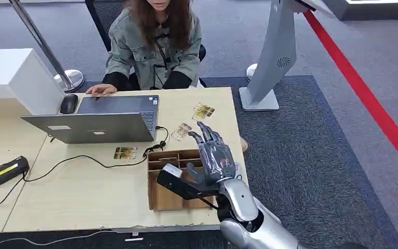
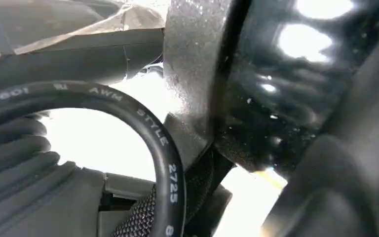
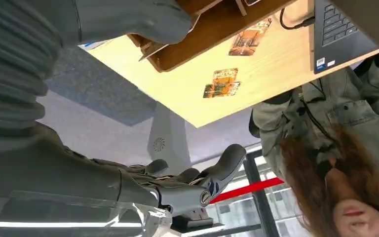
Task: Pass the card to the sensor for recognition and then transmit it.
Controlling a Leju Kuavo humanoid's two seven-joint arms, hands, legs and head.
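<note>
Three cameras: one high on the body, one at each wrist.

The head view looks forward and down over the table toward a seated person. The right wrist view (turned upside down) shares that table and person. The left wrist view sits pressed against a black cable.

Your light wooden table carries an open grey laptop, a black mouse, a power adapter on its cable, a compartmented cardboard tray and scattered gold-printed cards; a person's hand rests on it.
</note>
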